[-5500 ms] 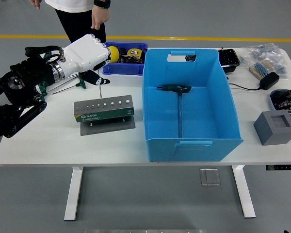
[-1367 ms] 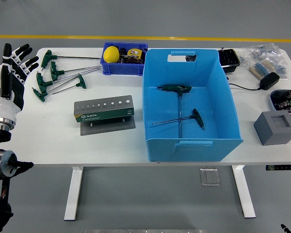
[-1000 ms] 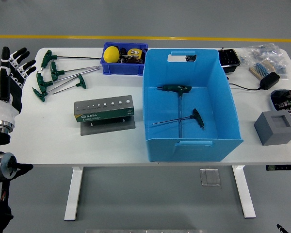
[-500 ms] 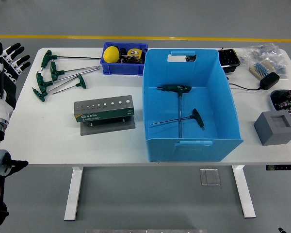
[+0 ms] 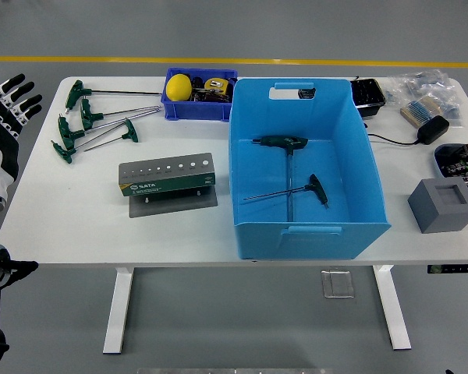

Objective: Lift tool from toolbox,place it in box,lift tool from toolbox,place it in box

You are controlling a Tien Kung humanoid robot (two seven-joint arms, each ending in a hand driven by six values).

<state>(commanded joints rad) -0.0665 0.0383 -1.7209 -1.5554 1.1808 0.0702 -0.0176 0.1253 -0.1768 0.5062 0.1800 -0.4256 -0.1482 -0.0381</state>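
Note:
The big blue box (image 5: 378,204) stands on the white table right of centre. Two green T-handle hex keys lie inside it: a long one (image 5: 283,143) and a smaller one (image 5: 317,189). Several more green T-handle keys (image 5: 86,121) lie loose at the table's far left. The grey tool holder (image 5: 168,180) with a green label stands left of the box. My left hand (image 5: 1,128) is at the left edge, off the table, fingers spread and empty. The right arm is almost wholly out of view.
A small blue bin (image 5: 200,111) with a yellow ball and odds stands behind the holder. A grey foam block (image 5: 444,204), a black tray (image 5: 369,95), a cable with adapter (image 5: 433,128) and bagged parts (image 5: 425,89) are at the right.
My left hand, which held a key near the holder 5.5 s ago, has released it in the box and drifted further left and out past the table's edge. The person has left view.

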